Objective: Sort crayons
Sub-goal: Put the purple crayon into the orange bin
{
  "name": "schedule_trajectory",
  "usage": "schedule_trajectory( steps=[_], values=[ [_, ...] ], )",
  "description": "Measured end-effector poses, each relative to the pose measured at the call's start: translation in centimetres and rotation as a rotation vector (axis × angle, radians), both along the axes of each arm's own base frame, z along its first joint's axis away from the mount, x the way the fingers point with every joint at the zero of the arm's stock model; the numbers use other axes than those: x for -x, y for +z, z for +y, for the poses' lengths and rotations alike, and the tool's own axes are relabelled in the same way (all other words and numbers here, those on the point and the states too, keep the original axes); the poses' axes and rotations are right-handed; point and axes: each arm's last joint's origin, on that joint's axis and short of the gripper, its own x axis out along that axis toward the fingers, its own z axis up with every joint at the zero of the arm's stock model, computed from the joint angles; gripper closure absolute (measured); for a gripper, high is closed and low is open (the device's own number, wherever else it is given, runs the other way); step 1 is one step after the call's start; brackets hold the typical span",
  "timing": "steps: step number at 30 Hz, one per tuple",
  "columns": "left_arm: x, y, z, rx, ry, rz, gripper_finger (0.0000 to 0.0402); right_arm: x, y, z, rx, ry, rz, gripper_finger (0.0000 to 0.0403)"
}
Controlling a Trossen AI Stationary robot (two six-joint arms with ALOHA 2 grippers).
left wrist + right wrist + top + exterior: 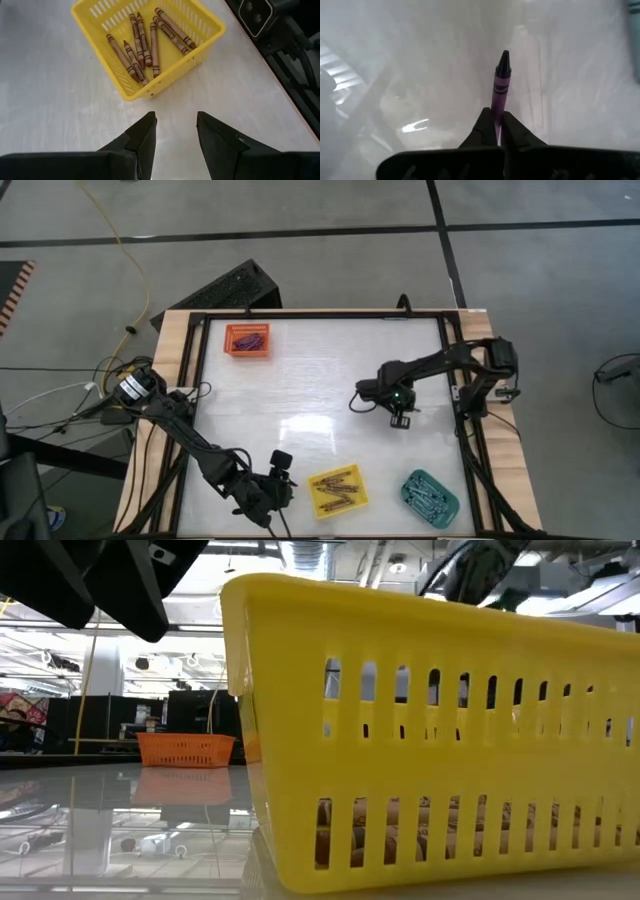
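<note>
My right gripper [496, 129] is shut on a purple crayon [501, 80] over the middle of the table, and shows in the high view [357, 397]. My left gripper [175, 134] is open and empty above the table near its front edge, just left of the yellow tray [337, 490]. That tray holds several brown crayons [145, 42], which lie flat on its floor. An orange tray [247, 338] at the far left holds purple crayons. A teal tray [430, 492] at the near right holds several crayons. My right gripper pinches the purple crayon's blunt end [495, 111] between its two fingertips. The crayon runs on in line with the fingers, with its pointed tip [504, 55] away from the gripper. It seems to be clear of the table.
The white tabletop [300, 390] lies open between the three trays inside a dark frame. In the low view the yellow tray [430, 740] stands close and fills the right side. The orange tray [185, 748] shows far behind it.
</note>
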Motion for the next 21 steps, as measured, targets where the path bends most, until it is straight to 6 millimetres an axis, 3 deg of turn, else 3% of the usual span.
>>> schedule_trajectory(
  steps=[12,21],
  values=[
    [0.1,0.7,0.1,-0.005,0.015,-0.031,0.0269,-1.2,6.3,4.3,0.047,0.009,-0.251,0.0403],
    [0.2,1.5,0.3,-0.023,0.024,-0.067,0.0269,-2.4,9.2,8.5,0.012,0.057,-0.417,0.0403]
  ],
)
